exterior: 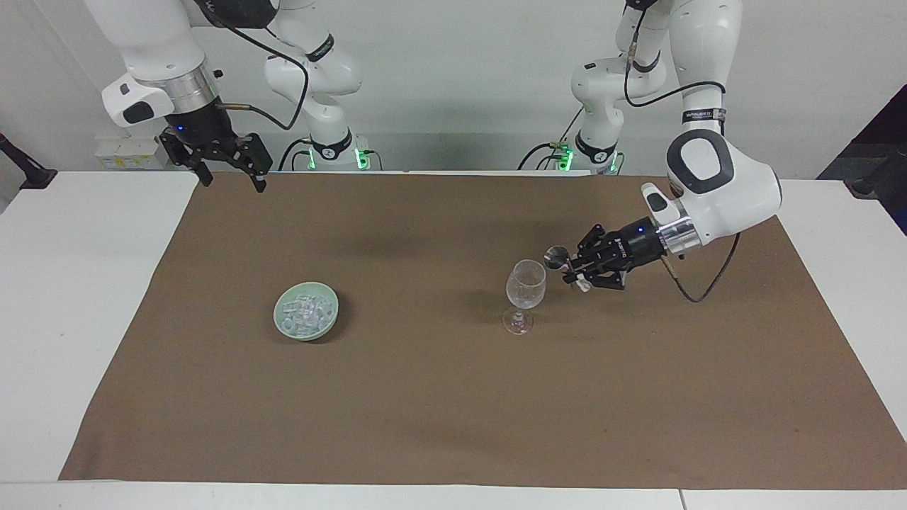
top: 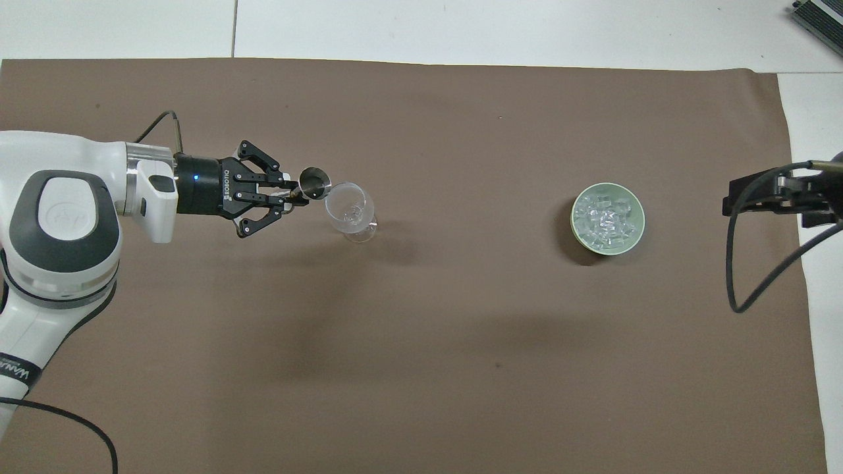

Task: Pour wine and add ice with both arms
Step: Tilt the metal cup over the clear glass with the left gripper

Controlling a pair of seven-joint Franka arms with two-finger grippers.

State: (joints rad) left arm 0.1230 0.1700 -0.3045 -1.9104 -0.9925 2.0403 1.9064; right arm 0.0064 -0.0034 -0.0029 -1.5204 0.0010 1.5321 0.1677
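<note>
Left gripper (exterior: 571, 267): clenched on a small steel jigger (exterior: 557, 255), held up in the air just beside the rim of the wine glass (exterior: 526, 283), toward the left arm's end of the table.
Jigger: tipped with its mouth turned toward the glass; in the overhead view its lip overlaps the glass's rim, but I can't tell whether they touch.
Wine glass: upright on the brown mat (exterior: 453, 397), looks empty or nearly so from where I stand.
Ice (exterior: 306, 310): heaped in a pale green bowl (exterior: 283, 324), well apart from the jigger, toward the right arm's end.
Right gripper (exterior: 230, 170): fingers spread, holding nothing, waiting above the mat's edge by its own base.
Risk, knock: the glass is tall on a narrow foot; a nudge from the jigger's lip could topple it.
Risk, spill: if the lip isn't properly over the bowl of the glass, the pour runs down the outside onto the mat.
Risk, slip: the jigger is pinched only at its end, so it may twist as the wrist rolls.
</note>
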